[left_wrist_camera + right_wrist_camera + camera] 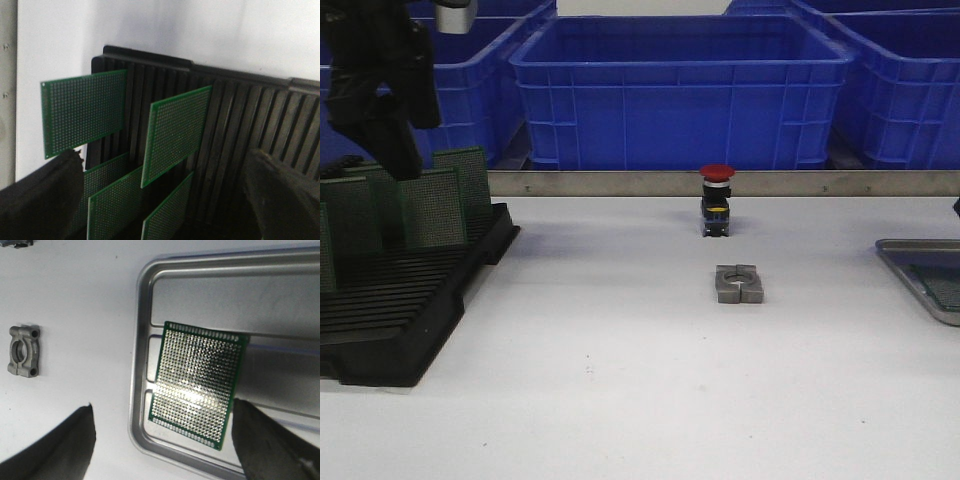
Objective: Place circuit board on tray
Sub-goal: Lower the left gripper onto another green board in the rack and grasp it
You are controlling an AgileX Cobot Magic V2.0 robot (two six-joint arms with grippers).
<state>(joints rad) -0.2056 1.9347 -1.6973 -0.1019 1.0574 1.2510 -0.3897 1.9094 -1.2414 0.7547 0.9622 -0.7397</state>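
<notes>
A green perforated circuit board (197, 385) lies flat in the silver-grey tray (137, 365), near its rounded corner. My right gripper (162, 445) hovers above that corner, open, holding nothing; one finger (265, 440) shows close beside the board's corner. In the front view the tray (910, 262) sits at the table's right edge, cut off by the frame. My left gripper (165, 200) is open over the black slotted rack (250, 115), where several green boards (175, 132) stand upright. From the front, that gripper (395, 150) hangs just above the rack's boards (432, 205).
A red push button (716, 200) stands mid-table in front of a metal rail (820, 183). A grey metal clamp block (738, 284) lies nearer, also seen as the clamp block (24, 351) beside the tray. Blue crates (680, 90) line the back.
</notes>
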